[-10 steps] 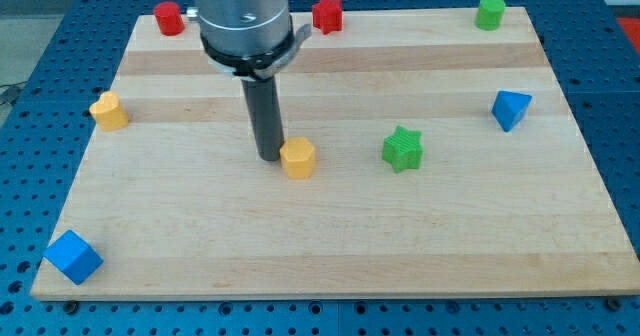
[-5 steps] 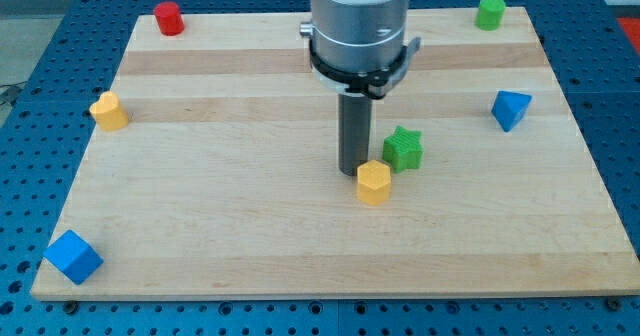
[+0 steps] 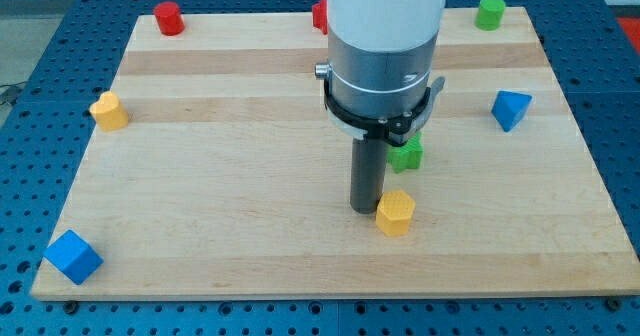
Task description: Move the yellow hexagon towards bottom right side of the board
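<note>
The yellow hexagon lies on the wooden board, right of centre and toward the view's bottom. My tip stands just to its left, touching or almost touching it. The arm's grey body rises above it and hides part of the board behind.
A green star sits just above the hexagon, partly hidden by the arm. A blue block is at the right, a green cylinder top right, a red cylinder top left, a red block half hidden at top, a yellow block left, a blue cube bottom left.
My tip has moved right and down across the board, pushing the yellow hexagon with it from the centre to below the green star.
</note>
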Available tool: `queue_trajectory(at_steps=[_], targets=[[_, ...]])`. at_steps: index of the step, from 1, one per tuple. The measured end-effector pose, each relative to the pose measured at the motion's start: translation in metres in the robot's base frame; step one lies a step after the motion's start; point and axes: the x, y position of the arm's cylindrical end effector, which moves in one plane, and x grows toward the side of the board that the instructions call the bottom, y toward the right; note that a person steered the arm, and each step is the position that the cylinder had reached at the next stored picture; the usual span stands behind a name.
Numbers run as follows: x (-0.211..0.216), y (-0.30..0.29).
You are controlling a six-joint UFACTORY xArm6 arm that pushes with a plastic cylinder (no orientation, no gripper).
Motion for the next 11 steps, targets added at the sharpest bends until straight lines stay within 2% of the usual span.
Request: queue_trajectory(at_steps=[3, 9, 11], targets=[[0.031, 0.015], [0.031, 0.16], [0.017, 0.166]])
